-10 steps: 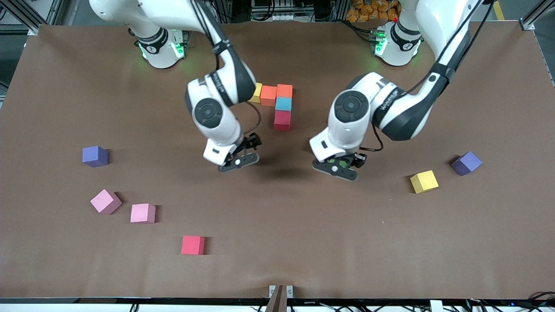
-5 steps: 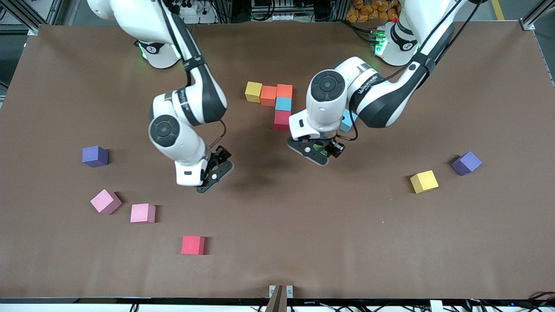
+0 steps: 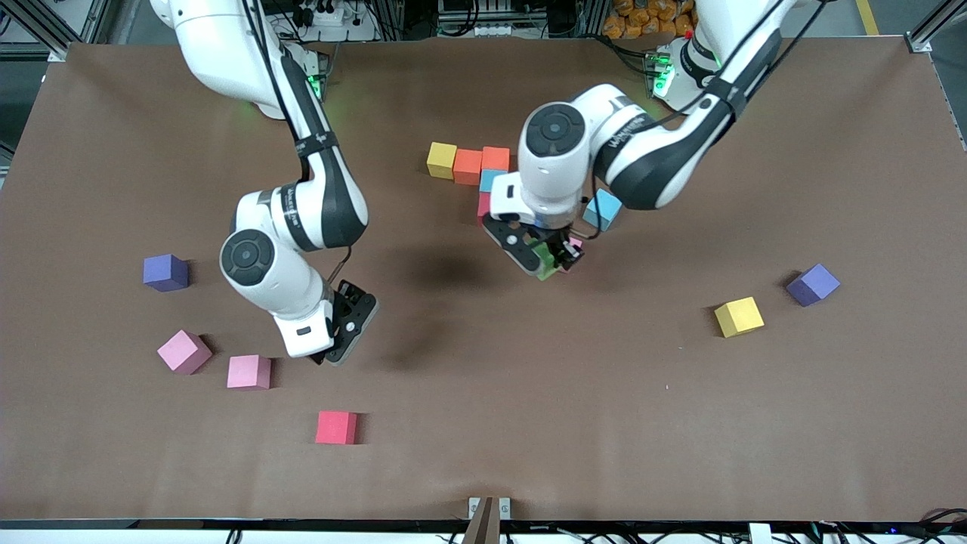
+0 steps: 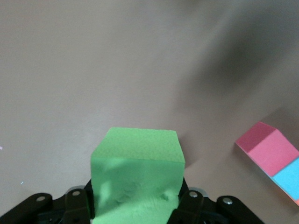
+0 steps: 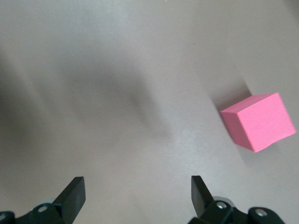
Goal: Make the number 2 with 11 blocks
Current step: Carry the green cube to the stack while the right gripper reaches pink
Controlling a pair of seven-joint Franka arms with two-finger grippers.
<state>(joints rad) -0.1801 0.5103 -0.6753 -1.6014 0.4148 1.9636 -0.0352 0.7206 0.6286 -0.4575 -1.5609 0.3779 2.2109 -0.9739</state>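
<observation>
My left gripper [image 3: 550,258] is shut on a green block [image 3: 545,266], which shows at the bottom of the left wrist view [image 4: 135,172]. It hangs beside the red block [image 3: 483,205] that ends the started figure. The figure's other blocks are yellow [image 3: 442,159], two orange [image 3: 468,166], and light blue [image 3: 490,180]. The left wrist view shows the red block [image 4: 267,150] and the light blue block [image 4: 289,179] close by. My right gripper [image 3: 344,336] is open over bare table near a pink block [image 3: 248,372]. That pink block [image 5: 258,121] also shows in the right wrist view.
Loose blocks lie about: pink [image 3: 183,351], red [image 3: 336,427] and purple [image 3: 165,272] toward the right arm's end. Yellow [image 3: 739,316] and purple [image 3: 813,284] lie toward the left arm's end. Another light blue block [image 3: 602,210] sits under the left forearm.
The left gripper carried the green block toward the started figure. The right arm swung away from the figure toward the pink blocks, with its gripper open throughout.
</observation>
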